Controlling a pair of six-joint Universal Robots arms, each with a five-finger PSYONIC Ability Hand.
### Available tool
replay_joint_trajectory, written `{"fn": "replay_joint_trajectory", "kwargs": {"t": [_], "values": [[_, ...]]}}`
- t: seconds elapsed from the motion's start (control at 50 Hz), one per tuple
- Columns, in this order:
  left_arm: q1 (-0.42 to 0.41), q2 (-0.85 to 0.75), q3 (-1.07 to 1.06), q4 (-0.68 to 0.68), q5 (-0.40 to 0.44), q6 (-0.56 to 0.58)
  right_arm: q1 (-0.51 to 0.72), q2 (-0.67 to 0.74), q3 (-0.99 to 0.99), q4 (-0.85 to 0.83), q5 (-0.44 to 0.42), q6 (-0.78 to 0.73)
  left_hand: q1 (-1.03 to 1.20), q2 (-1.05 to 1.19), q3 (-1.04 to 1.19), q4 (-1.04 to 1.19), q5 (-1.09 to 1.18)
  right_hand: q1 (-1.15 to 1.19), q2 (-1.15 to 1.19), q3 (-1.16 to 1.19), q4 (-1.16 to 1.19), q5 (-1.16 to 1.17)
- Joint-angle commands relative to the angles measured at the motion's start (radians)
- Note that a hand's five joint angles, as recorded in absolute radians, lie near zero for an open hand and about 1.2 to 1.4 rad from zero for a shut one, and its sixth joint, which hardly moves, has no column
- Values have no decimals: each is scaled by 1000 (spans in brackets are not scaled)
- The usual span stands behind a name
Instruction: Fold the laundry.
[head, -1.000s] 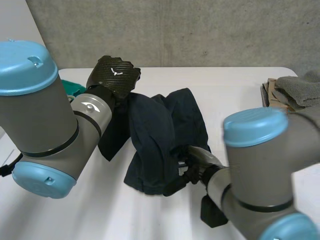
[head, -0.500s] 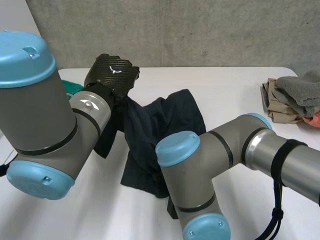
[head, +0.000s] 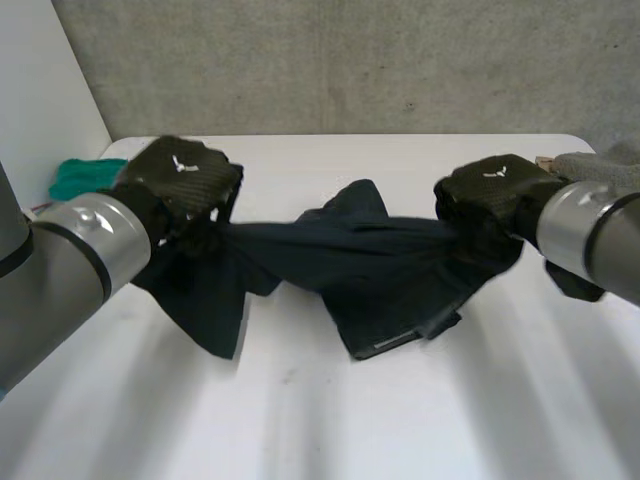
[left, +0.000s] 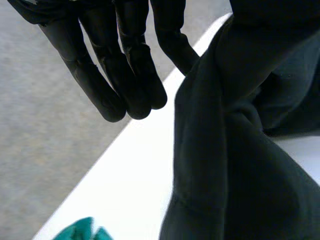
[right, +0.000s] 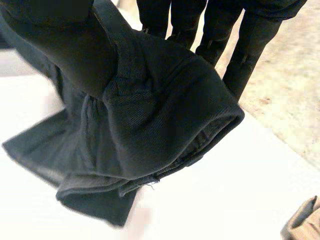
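- Workpiece: one dark navy fabric garment, crumpled and strung out between the two hands above the white table. Its middle sags lowest, ending in a hemmed fold on the near side.
- Grip, left hand: it has hold of the garment's left end. In the left wrist view the cloth is bunched and pinched at the thumb side. Three long fingers reach out nearly straight, clear of the fabric; the one nearest it bends in to touch it. A loose flap hangs below this hand.
- Grip, right hand: it has hold of the garment's right end. In the right wrist view the thumb presses a gathered wad of the cloth against the straight fingers. A seamed edge droops beneath.
- Surroundings: a small green cloth lies at the table's far left edge, well apart from the garment. A pile of grey and beige textiles sits at the far right edge, just behind the right hand.
- Backdrop: a grey concrete wall stands behind the table.
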Motion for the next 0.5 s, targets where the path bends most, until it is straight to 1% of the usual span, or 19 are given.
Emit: {"fn": "replay_joint_trajectory", "kwargs": {"t": [0.02, 0.06, 0.08, 0.14, 0.16, 0.2, 0.22, 0.26, 0.28, 0.3, 0.32, 0.34, 0.36, 0.38, 0.4, 0.42, 0.44, 0.5], "values": [[-18, -98, 11, -11, -2, 27, -6, 50, -17, 86, -42, -255, 222, 199, 205, 198, 248, 265, 225, 246, 197, 235], [-16, -149, 32, 0, -18, 48, -4, 85, -30, 81, -42, -297, 222, 199, 205, 198, 248, 265, 225, 246, 197, 235], [-13, -203, 69, 17, -33, 80, -3, 133, -52, 69, -42, -333, 222, 199, 205, 198, 248, 265, 225, 246, 197, 235], [-15, -279, 150, 43, -53, 126, 3, 208, -117, 36, -39, -370, 222, 199, 205, 198, 248, 265, 225, 246, 197, 235], [-15, -320, 217, 64, -65, 160, 11, 260, -187, 2, -32, -383, 222, 199, 205, 198, 248, 265, 225, 246, 197, 235], [-12, -351, 305, 93, -76, 188, 17, 305, -275, -46, -10, -375, 222, 199, 205, 198, 248, 265, 225, 246, 197, 235], [-10, -370, 404, 133, -87, 206, 23, 341, -371, -126, 23, -345, 222, 199, 205, 198, 248, 265, 225, 246, 197, 235], [-10, -379, 509, 187, -90, 209, 23, 369, -474, -232, 57, -297, 222, 199, 205, 198, 248, 265, 225, 246, 197, 235], [-7, -382, 604, 261, -99, 199, 22, 378, -515, -292, 73, -270, 222, 199, 205, 198, 248, 265, 225, 246, 197, 235], [-4, -382, 649, 314, -105, 187, 17, 392, -586, -436, 97, -198, 222, 199, 205, 198, 248, 265, 225, 246, 197, 235], [-1, -379, 690, 352, -111, 176, 14, 394, -609, -513, 106, -161, 222, 199, 205, 198, 248, 265, 225, 246, 197, 235], [4, -377, 722, 398, -119, 161, 10, 394, -623, -594, 114, -124, 222, 199, 205, 198, 248, 265, 225, 246, 197, 235], [11, -367, 764, 497, -136, 122, 0, 388, -628, -762, 125, -55, 222, 199, 205, 198, 248, 265, 225, 246, 197, 235], [13, -362, 781, 547, -145, 104, -1, 382, -623, -849, 126, -24, 222, 199, 205, 198, 248, 265, 225, 246, 197, 235], [13, -359, 798, 599, -151, 84, -4, 371, -610, -998, 128, 38, 222, 199, 205, 198, 248, 265, 225, 246, 197, 235], [13, -357, 802, 618, -154, 75, -4, 368, -600, -1073, 125, 68, 222, 199, 205, 198, 248, 265, 225, 246, 197, 235], [13, -357, 804, 618, -154, 68, -4, 365, -590, -1106, 123, 86, 222, 199, 205, 198, 248, 265, 225, 246, 197, 235], [13, -360, 796, 549, -137, 71, -24, 363, -580, -1133, 96, 154, 222, 199, 205, 198, 248, 265, 225, 246, 197, 235]]}}
